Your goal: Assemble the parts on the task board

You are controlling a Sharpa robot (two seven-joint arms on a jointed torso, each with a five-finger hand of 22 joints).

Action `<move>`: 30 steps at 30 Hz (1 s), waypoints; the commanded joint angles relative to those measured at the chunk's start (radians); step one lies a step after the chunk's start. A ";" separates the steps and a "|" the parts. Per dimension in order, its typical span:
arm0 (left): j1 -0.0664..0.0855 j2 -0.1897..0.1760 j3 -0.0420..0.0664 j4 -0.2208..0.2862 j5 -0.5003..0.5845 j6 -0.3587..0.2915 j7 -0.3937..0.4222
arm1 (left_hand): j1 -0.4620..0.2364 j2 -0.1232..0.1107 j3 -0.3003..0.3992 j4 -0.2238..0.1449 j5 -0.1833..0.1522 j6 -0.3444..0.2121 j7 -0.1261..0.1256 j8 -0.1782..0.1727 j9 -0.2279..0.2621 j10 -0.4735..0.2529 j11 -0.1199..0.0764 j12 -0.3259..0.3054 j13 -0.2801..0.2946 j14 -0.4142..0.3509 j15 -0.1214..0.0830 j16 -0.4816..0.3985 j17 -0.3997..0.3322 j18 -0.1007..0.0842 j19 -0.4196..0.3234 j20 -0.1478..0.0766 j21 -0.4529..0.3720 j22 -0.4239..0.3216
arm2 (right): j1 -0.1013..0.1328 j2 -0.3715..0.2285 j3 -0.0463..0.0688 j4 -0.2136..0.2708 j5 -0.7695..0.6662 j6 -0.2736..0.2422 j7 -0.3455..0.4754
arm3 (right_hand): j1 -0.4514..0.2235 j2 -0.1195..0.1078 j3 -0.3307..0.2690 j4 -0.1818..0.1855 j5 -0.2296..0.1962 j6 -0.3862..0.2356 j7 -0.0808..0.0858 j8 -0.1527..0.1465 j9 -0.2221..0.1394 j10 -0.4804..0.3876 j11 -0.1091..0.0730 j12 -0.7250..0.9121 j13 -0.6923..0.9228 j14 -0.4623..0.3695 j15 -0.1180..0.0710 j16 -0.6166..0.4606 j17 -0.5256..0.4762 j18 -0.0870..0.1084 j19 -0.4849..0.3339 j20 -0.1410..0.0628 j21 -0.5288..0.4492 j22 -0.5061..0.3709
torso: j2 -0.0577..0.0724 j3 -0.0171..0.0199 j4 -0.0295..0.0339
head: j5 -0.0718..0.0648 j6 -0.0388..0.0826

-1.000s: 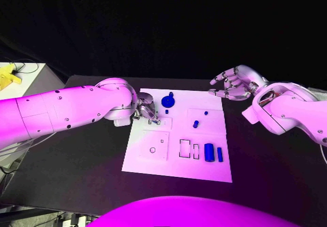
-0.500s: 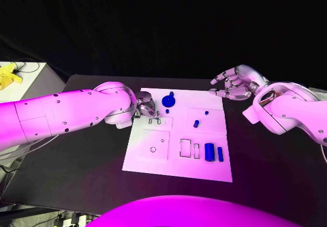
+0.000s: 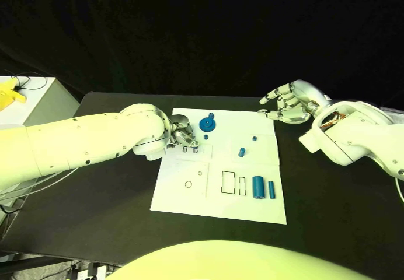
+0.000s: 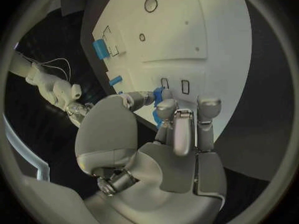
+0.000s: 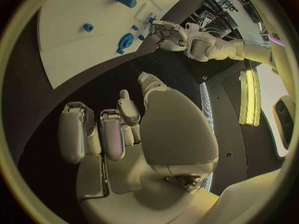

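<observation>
The board (image 3: 220, 175), a flat white plate with outlined slots, lies mid-table, and blue parts sit on it: a round disc (image 3: 207, 124) at the far edge, a cylinder (image 3: 257, 187) nearer. The left hand (image 3: 180, 133) hovers just beside the disc; whether it pinches a small blue piece I cannot tell. It should likely descend slowly, aligned with a slot. The right hand (image 3: 288, 103) waits off the board, fingers apart, empty.

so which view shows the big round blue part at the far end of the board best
The head view: the round blue part lies unobstructed on the task board. The right wrist view shows it small and distant; in the left wrist view the left hand mostly hides it.
</observation>
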 commanded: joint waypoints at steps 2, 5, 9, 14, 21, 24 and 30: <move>-0.001 0.004 0.000 -0.001 -0.001 0.042 0.008 | 0.004 0.007 0.175 -0.182 0.003 0.048 -0.044 -0.002 0.001 0.002 -0.001 -0.004 0.000 0.072 -0.009 0.001 0.130 -0.007 0.009 -0.001 0.005 0.000 | -0.001 0.000 0.000 0.001 -0.010 0.012 0.004 | -0.010 -0.002 0.006 0.000 0.005 -0.007 0.000 0.003 -0.001 -0.004 0.000 -0.003 -0.001 0.057 0.000 -0.003 0.134 0.014 0.034 0.000 -0.003 0.198 | 0.001 -0.0007 0.0014 | -0.001 -0.002; -0.001 0.006 0.000 -0.002 -0.008 0.057 0.007 | 0.005 0.005 0.175 -0.184 0.003 0.048 -0.044 -0.003 0.000 0.002 -0.001 -0.005 0.000 0.072 -0.010 0.001 0.130 -0.007 0.010 -0.001 0.005 0.000 | -0.001 0.000 0.000 0.001 -0.010 0.012 0.004 | -0.010 -0.002 0.006 0.000 0.005 -0.007 0.000 0.003 -0.001 -0.004 0.000 -0.003 -0.001 0.057 0.000 -0.003 0.134 0.014 0.034 0.000 -0.003 0.198 | 0.001 -0.0008 0.0004 | -0.002 -0.005; -0.001 0.008 0.000 -0.004 -0.015 0.080 0.005 | 0.006 0.004 0.175 -0.186 0.002 0.048 -0.044 -0.003 0.000 0.002 -0.001 -0.006 -0.002 0.072 -0.010 0.001 0.131 -0.007 0.010 -0.001 0.006 0.000 | -0.001 0.000 0.000 0.001 -0.010 0.012 0.004 | -0.010 -0.002 0.006 0.000 0.005 -0.007 0.000 0.003 -0.001 -0.004 0.000 -0.003 -0.001 0.057 0.000 -0.003 0.134 0.014 0.034 0.000 -0.003 0.198 | 0.001 -0.0004 0.0004 | -0.002 -0.007; -0.001 0.011 0.000 -0.004 -0.025 0.099 0.004 | 0.007 0.003 0.175 -0.187 0.002 0.049 -0.044 -0.004 0.000 0.002 -0.001 -0.006 -0.001 0.072 -0.010 0.001 0.131 -0.007 0.011 -0.001 0.006 0.001 | -0.001 0.000 0.000 0.001 -0.010 0.013 0.004 | -0.010 -0.002 0.006 0.000 0.005 -0.007 0.000 0.003 -0.001 -0.004 0.000 -0.003 -0.001 0.057 0.000 -0.003 0.134 0.014 0.034 0.000 -0.003 0.198 | 0.001 -0.0007 0.0010 | -0.003 -0.007; 0.000 0.013 0.000 -0.007 -0.035 0.105 0.003 | 0.008 0.002 0.175 -0.188 0.002 0.049 -0.044 -0.004 0.000 0.003 -0.001 -0.006 -0.001 0.072 -0.010 0.001 0.132 -0.007 0.011 -0.001 0.006 0.002 | -0.001 0.000 0.000 0.001 -0.010 0.013 0.004 | -0.010 -0.002 0.006 0.000 0.005 -0.007 0.000 0.003 -0.001 -0.004 0.000 -0.003 -0.001 0.057 0.000 -0.003 0.134 0.014 0.034 0.000 -0.003 0.198 | 0.001 0.0000 0.0015 | -0.003 -0.007; 0.000 0.015 0.000 -0.009 -0.040 0.106 0.003 | 0.008 0.002 0.175 -0.188 0.002 0.049 -0.044 -0.004 0.000 0.003 -0.001 -0.006 -0.001 0.072 -0.010 0.001 0.132 -0.007 0.011 -0.001 0.006 0.002 | -0.001 0.000 0.000 0.001 -0.010 0.013 0.004 | -0.010 -0.002 0.006 0.000 0.005 -0.007 0.000 0.003 -0.001 -0.004 0.000 -0.003 -0.001 0.057 0.000 -0.003 0.134 0.014 0.034 0.000 -0.003 0.198 | 0.000 0.0003 0.0008 | -0.002 -0.007; 0.000 0.019 0.001 -0.013 -0.048 0.103 0.002 | 0.009 0.002 0.175 -0.189 0.002 0.049 -0.044 -0.005 0.000 0.002 -0.001 -0.007 -0.003 0.072 -0.010 0.001 0.132 -0.007 0.011 -0.001 0.006 0.002 | -0.001 0.000 0.000 0.000 -0.010 0.013 0.005 | -0.010 -0.002 0.006 0.000 0.005 -0.007 0.000 0.003 -0.001 -0.004 0.000 -0.003 -0.001 0.057 0.000 -0.003 0.134 0.014 0.034 0.000 -0.003 0.198 | 0.000 0.0008 0.0008 | -0.003 -0.007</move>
